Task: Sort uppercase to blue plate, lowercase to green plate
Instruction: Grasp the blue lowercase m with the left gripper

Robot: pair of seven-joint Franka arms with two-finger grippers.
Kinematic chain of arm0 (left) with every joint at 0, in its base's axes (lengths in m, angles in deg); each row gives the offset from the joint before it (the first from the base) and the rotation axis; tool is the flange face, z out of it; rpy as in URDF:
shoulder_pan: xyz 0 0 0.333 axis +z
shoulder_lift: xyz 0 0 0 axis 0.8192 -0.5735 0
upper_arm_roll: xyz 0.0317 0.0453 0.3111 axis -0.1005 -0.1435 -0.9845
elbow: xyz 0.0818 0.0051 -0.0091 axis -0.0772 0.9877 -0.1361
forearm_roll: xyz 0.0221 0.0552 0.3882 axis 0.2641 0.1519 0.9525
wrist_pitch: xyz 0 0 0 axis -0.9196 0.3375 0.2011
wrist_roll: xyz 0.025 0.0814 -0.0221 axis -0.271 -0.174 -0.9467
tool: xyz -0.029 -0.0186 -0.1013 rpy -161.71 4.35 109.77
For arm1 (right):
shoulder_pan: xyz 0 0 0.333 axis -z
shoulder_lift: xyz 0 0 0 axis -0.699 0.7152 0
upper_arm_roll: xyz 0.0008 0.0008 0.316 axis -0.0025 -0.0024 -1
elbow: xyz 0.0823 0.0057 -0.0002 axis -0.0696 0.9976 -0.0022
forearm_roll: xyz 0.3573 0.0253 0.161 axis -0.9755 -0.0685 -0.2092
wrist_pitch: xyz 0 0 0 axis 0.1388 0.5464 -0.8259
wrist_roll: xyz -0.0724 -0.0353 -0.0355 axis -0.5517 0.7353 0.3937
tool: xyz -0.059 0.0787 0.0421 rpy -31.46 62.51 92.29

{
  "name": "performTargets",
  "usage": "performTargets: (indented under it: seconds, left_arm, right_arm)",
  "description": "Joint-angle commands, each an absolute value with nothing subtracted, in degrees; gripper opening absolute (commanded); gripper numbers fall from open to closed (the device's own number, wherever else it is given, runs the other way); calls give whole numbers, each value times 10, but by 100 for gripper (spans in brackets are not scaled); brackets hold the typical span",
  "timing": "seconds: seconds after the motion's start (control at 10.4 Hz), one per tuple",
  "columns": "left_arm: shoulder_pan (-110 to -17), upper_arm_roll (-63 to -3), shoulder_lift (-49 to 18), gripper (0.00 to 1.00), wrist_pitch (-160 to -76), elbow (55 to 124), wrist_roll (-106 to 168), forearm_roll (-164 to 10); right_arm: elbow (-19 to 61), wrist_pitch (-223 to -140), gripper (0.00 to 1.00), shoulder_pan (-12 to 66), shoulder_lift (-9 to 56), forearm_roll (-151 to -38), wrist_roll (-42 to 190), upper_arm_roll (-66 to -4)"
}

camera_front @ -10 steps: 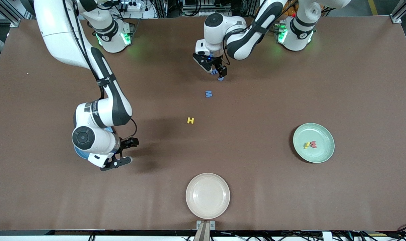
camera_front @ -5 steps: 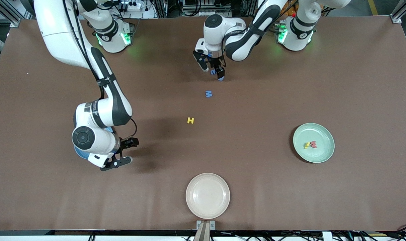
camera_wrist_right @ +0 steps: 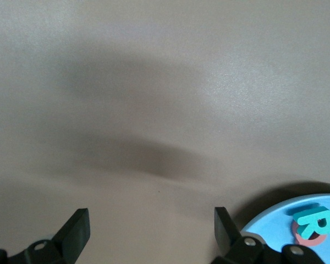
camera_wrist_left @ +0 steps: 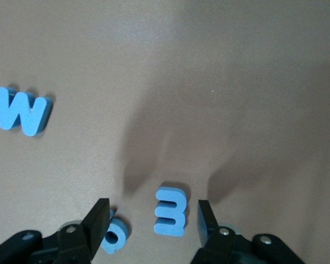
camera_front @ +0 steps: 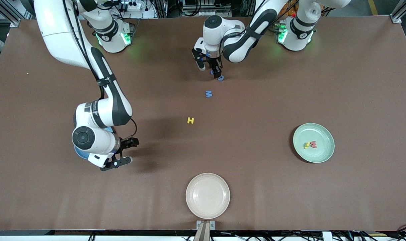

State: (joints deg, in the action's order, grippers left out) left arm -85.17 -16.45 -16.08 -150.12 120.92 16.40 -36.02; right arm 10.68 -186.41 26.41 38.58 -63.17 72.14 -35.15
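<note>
A blue E-like letter (camera_wrist_left: 170, 219) and a blue g (camera_wrist_left: 113, 237) lie flat near the tabletop's edge by the arm bases. The blue M (camera_front: 208, 94) and yellow H (camera_front: 190, 120) lie mid-table. The green plate (camera_front: 326, 154) holds a red w (camera_front: 313, 144) and a thin yellow letter (camera_front: 306, 145). The blue plate (camera_wrist_right: 275, 225) holds a teal R (camera_wrist_right: 315, 220) on a red Q (camera_wrist_right: 308, 236).

The brown table (camera_front: 290, 201) looks matt and smooth, the blue letters (camera_wrist_left: 170, 211) like soft matt foam, the cream plate (camera_front: 208, 195) faintly glossy.

blue g (camera_wrist_left: 113, 237) touching one finger, bare table (camera_front: 273, 97) around (cream plate (camera_front: 208, 195) well apart)
</note>
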Motion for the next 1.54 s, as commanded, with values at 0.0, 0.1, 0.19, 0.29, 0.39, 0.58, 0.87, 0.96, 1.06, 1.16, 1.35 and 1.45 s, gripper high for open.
performTargets:
  seconds: [0.0, 0.1, 0.19, 0.29, 0.39, 0.58, 0.87, 0.96, 1.06, 1.16, 1.35, 1.45]
  left_arm:
    - [-850, -162, -172, 71, -1510, 1202, 170, -345]
    - [-850, -162, -172, 70, -1510, 1202, 171, -345]
    - [-850, -162, -173, 69, -1510, 1202, 171, -345]
    - [-850, -162, -175, 68, -1510, 1202, 171, -345]
    - [-850, -162, -177, 67, -1510, 1202, 171, -345]
    - [-849, -162, -180, 64, -1510, 1202, 168, -346]
    - [-847, -162, -185, 58, -1510, 1202, 162, -352]
    - [-847, -162, -192, 56, -1510, 1202, 161, -353]
    - [-847, -162, -197, 54, -1510, 1199, 161, -353]
    - [-847, -162, -200, 49, -1510, 1196, 161, -354]
    - [-847, -162, -199, 24, -1510, 1196, 165, -350]
    - [-846, -162, -197, 6, -1510, 1196, 162, -350]
  right_arm:
    - [114, -1868, 100, 263, 382, -641, 727, -351]
    - [114, -1868, 100, 263, 382, -641, 727, -351]
    - [114, -1868, 100, 263, 382, -641, 727, -351]
    - [114, -1868, 100, 263, 383, -641, 727, -351]
    - [114, -1869, 100, 263, 383, -641, 727, -351]
    - [114, -1869, 100, 262, 383, -641, 727, -351]
    - [114, -1869, 100, 262, 383, -641, 727, -351]
    - [114, -1869, 100, 262, 383, -641, 727, -351]
    - [114, -1869, 100, 262, 383, -641, 727, -351]
    - [114, -1869, 100, 261, 385, -641, 727, -351]
    - [114, -1869, 100, 261, 385, -642, 727, -351]
    - [114, -1869, 100, 259, 385, -643, 727, -351]
